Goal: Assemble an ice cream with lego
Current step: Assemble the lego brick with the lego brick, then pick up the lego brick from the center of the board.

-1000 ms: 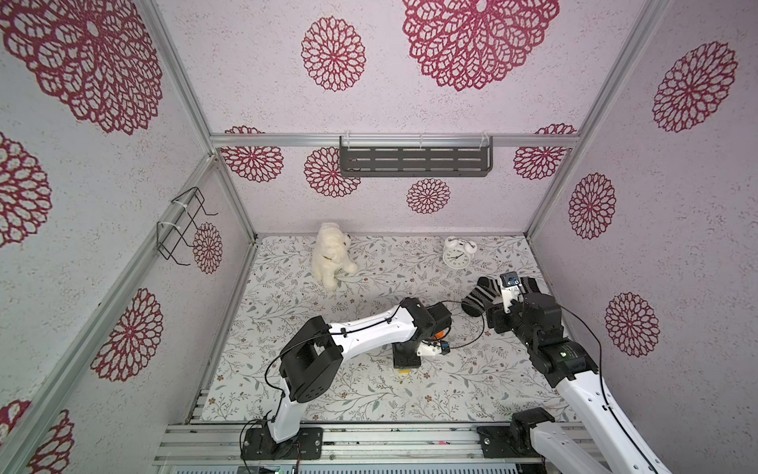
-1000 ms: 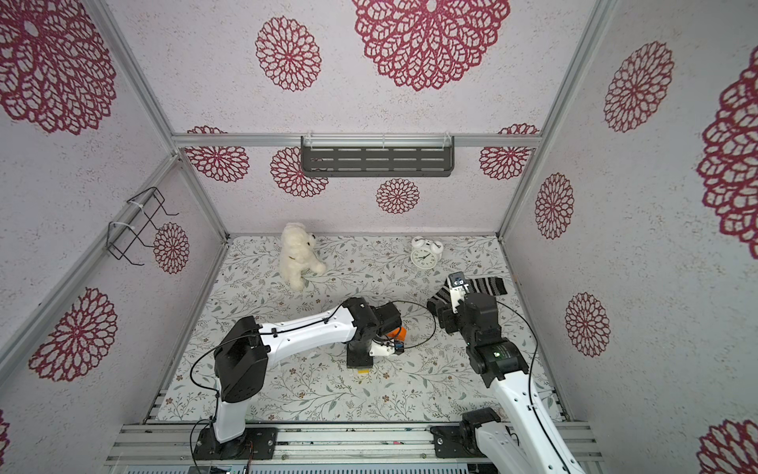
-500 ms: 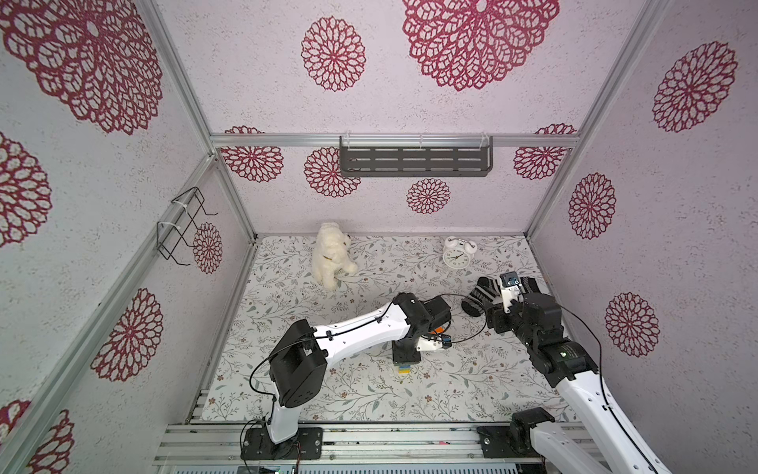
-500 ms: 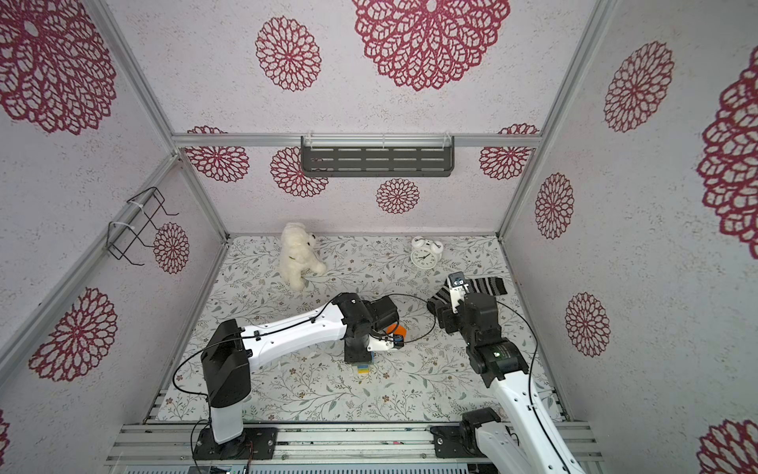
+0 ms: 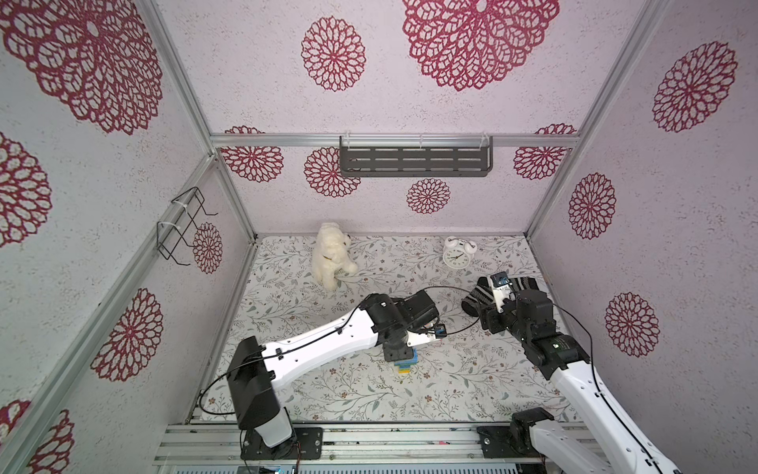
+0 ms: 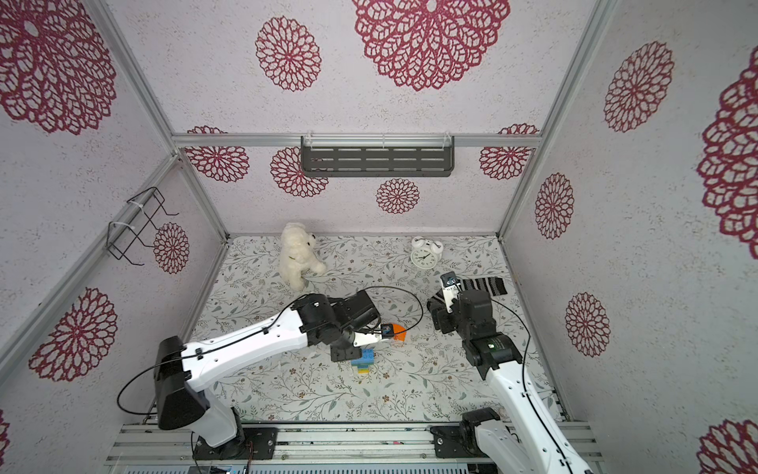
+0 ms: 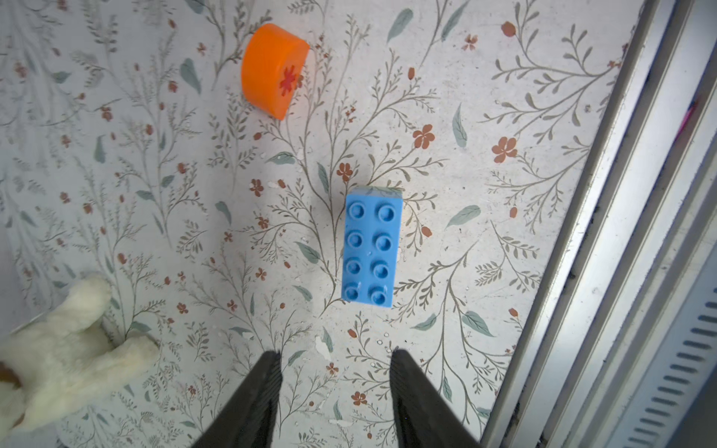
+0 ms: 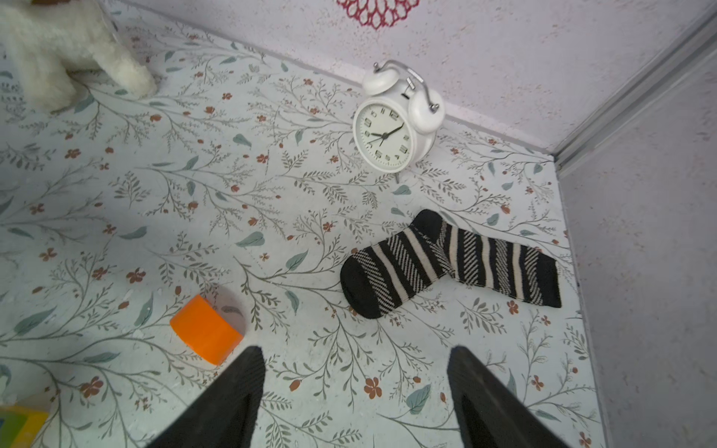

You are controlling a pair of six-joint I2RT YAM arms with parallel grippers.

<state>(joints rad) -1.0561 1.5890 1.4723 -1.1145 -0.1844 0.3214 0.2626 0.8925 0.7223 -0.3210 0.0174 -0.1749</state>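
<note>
Brick stack (image 7: pixel 370 248) stands released as the empty, half-spread left gripper (image 7: pixel 333 353) backs off; orange dome (image 7: pixel 273 70) seemingly next, right gripper (image 8: pixel 355 351) empty, wide-spread.

Bright, soft, even light all over, pretty easy on the eyes.
Both top views are crisp, but the wide lens splays the frame rails (image 5: pixel 180 78) outward toward the corners. In the left wrist view the light-blue brick (image 7: pixel 370 248) is sharp, with just a soft shadow beside it. The plush toy (image 7: pixel 66 349) in the corner goes mushy, and the left gripper (image 7: pixel 334 352) is dark and a bit blurred. The right wrist view dims and turns bluish toward the side with the orange dome (image 8: pixel 205 329), which throws a faint fuzzy shadow.
</note>
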